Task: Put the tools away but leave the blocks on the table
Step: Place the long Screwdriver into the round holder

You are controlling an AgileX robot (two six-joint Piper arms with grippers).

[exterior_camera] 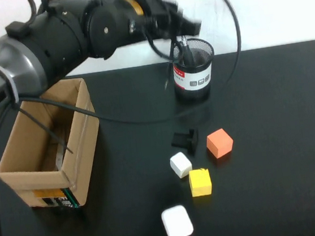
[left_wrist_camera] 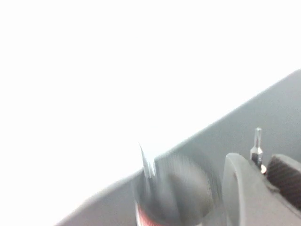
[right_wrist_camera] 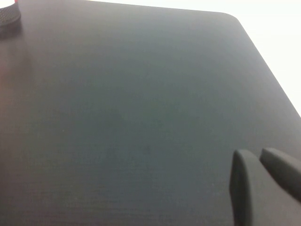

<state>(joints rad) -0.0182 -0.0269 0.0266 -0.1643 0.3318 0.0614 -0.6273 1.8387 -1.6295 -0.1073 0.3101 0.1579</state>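
My left gripper (exterior_camera: 184,30) reaches across to the back of the table (exterior_camera: 270,111) and hangs just above the black mesh cup (exterior_camera: 193,68). It is shut on the thin screwdriver (exterior_camera: 182,51), which is still outside the cup. In the left wrist view the metal tip (left_wrist_camera: 257,141) sticks out between the fingers (left_wrist_camera: 240,188), and the cup (left_wrist_camera: 174,188) is a blur. The orange block (exterior_camera: 219,143), yellow block (exterior_camera: 200,182) and white block (exterior_camera: 180,164) lie on the table. The scissors are hidden. My right gripper (right_wrist_camera: 257,157) is shut and empty over bare table.
An open cardboard box (exterior_camera: 47,147) stands at the left, with the left arm's cable across it. A small black T-shaped piece (exterior_camera: 185,139) lies beside the blocks. A flat white rounded case (exterior_camera: 177,222) lies near the front edge.
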